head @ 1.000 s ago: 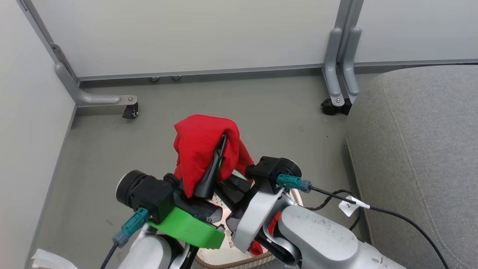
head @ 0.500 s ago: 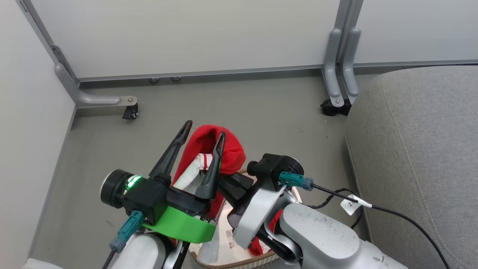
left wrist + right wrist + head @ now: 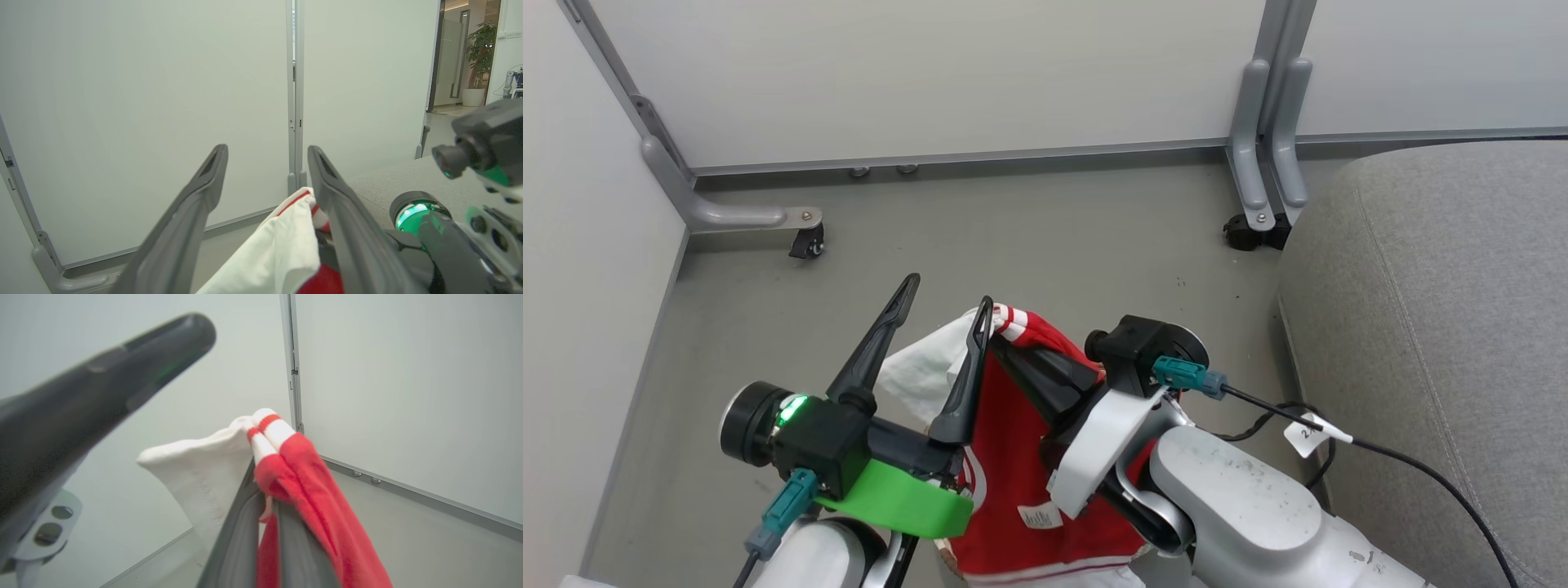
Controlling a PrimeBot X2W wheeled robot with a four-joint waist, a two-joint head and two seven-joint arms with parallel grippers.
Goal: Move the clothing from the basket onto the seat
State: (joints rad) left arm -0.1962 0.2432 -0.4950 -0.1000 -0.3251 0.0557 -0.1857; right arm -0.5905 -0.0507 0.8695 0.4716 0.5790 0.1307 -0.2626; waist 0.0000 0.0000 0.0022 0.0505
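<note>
Head view: the right claw [image 3: 1001, 347] is pinched tight on the clothing [image 3: 1021, 465], a red garment with white stripes and a white panel. The garment hangs from its fingertips well to the left of the seat [image 3: 1437, 327], over the grey floor [image 3: 1054, 237] and not on the cushion. Farther from the seat, the left claw [image 3: 943, 304] stands spread wide and grips nothing. Its finger nearer the seat seems to brush the white fold, though the overlap makes contact hard to judge. Left wrist view shows the left claw [image 3: 265, 151] agape, the clothing [image 3: 282, 253] lying against its seat-side finger, the seat [image 3: 408, 175] beyond. Right wrist view has the right claw [image 3: 263, 498] clamped on the clothing [image 3: 310, 473] just below its striped cuff.
</note>
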